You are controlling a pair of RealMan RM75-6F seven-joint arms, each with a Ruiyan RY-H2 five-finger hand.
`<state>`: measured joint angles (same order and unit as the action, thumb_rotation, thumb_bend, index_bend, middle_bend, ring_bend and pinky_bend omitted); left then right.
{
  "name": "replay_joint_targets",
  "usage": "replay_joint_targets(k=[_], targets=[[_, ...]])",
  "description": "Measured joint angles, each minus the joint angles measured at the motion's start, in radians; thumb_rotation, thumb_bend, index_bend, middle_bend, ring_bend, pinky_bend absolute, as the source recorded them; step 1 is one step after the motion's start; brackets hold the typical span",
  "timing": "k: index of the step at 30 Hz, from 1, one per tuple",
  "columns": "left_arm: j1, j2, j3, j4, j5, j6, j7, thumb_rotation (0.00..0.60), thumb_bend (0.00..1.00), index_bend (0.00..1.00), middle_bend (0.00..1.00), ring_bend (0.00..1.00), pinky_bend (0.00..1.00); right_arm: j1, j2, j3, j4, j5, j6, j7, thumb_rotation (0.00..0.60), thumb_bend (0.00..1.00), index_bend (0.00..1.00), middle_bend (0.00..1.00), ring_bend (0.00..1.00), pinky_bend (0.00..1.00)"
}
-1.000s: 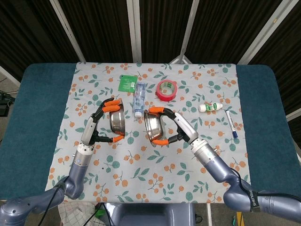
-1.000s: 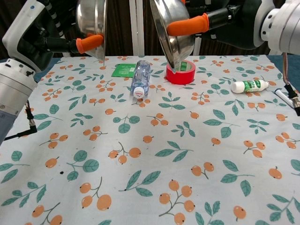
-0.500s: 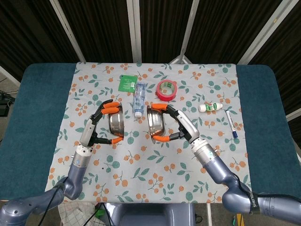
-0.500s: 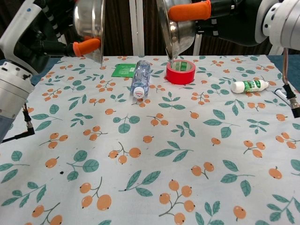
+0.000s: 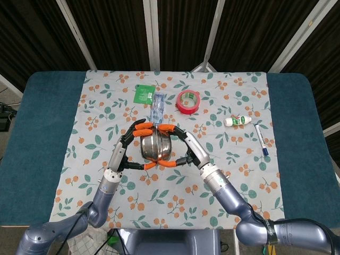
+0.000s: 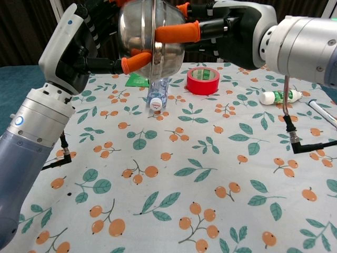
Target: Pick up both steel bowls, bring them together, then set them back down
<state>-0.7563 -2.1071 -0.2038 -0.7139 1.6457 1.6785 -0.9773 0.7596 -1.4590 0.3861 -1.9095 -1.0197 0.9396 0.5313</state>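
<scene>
Two steel bowls meet rim to rim in the air above the middle of the cloth, forming one rounded shape. The left bowl (image 5: 147,147) (image 6: 136,26) is gripped by my left hand (image 5: 133,146) (image 6: 100,50), its orange fingertips curled over the rim. The right bowl (image 5: 162,147) (image 6: 169,31) is gripped by my right hand (image 5: 180,146) (image 6: 210,29) in the same way. Both bowls stand on edge, mouths facing each other. Their insides are hidden.
A clear plastic bottle (image 5: 157,105) (image 6: 157,90) lies behind the bowls. A red tape roll (image 5: 187,101) (image 6: 203,80) sits at back right, a green packet (image 5: 142,93) at back left. A small white bottle (image 5: 237,121) (image 6: 279,96) and a pen (image 5: 262,139) lie at right.
Both hands have swung inward toward the centre. The two bowls, apart half a second ago, now touch rim to rim.
</scene>
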Motion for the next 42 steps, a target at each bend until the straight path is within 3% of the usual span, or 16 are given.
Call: replay_joint_targets(k=[7,15,27,35,42], targets=[[0.017,0.049,-0.011,0.011,-0.012,0.044,-0.025,0.600,0.00,0.34,0.18,0.10,0.27,-0.024,0.040,0.027,0.015,0.009,0.001,0.015,0.600,0.00,0.44,0.33,0.38,0.00],[0.045,0.138,-0.005,-0.075,-0.021,0.049,-0.002,0.600,0.00,0.34,0.18,0.10,0.27,-0.045,0.069,0.036,0.038,-0.017,-0.018,0.035,0.600,0.00,0.44,0.33,0.38,0.00],[0.012,0.048,0.020,-0.032,-0.019,-0.014,0.010,0.600,0.00,0.34,0.18,0.10,0.27,-0.028,0.026,0.014,0.007,-0.029,-0.019,-0.032,0.600,0.00,0.44,0.33,0.38,0.00],[-0.008,-0.030,0.025,0.045,-0.019,-0.025,-0.010,0.600,0.00,0.34,0.18,0.10,0.27,-0.030,0.024,0.017,-0.038,-0.013,-0.043,-0.001,0.600,0.00,0.44,0.33,0.38,0.00],[0.005,0.016,0.014,0.042,-0.023,0.024,-0.027,0.600,0.00,0.34,0.18,0.10,0.27,-0.056,0.080,0.040,-0.012,-0.029,-0.027,0.002,0.600,0.00,0.44,0.33,0.38,0.00]])
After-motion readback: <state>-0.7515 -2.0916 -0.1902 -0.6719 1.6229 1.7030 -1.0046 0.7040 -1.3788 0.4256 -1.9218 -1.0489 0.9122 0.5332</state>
